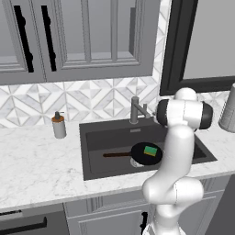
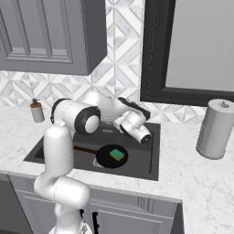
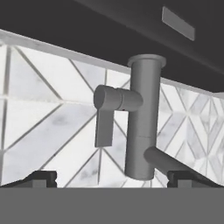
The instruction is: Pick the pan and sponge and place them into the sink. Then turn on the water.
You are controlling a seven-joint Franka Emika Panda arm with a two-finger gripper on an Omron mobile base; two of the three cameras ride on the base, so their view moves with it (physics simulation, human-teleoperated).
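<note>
Hand view put the faucet [image 3: 141, 118] right in front of my claw [image 3: 112, 178], its side lever [image 3: 109, 111] ahead and a little to one side of my centre line, hanging down with no stream running from the spout. My fingertips [image 3: 40, 178] stood spread as wide as they go, holding nothing. From the base views I judged the first part finished: the pan [image 1: 145, 153] lay flat on the floor of the sink [image 1: 92, 156], below and in front of my claw [image 2: 147, 136], its handle pointing away along the basin, and the sponge [image 1: 150, 150] sat green side up on the pan. What remained was the water, which I could not see flowing anywhere. Nothing stood between my fingers and the lever, though I could not tell for certain how near they were, since the hand view was close and tilted. The soap dispenser [image 1: 58, 125] stood well off to my left on the counter [image 1: 36, 165], and the paper towel roll [image 2: 215, 129] well off to my right, both clear of the reach.
</note>
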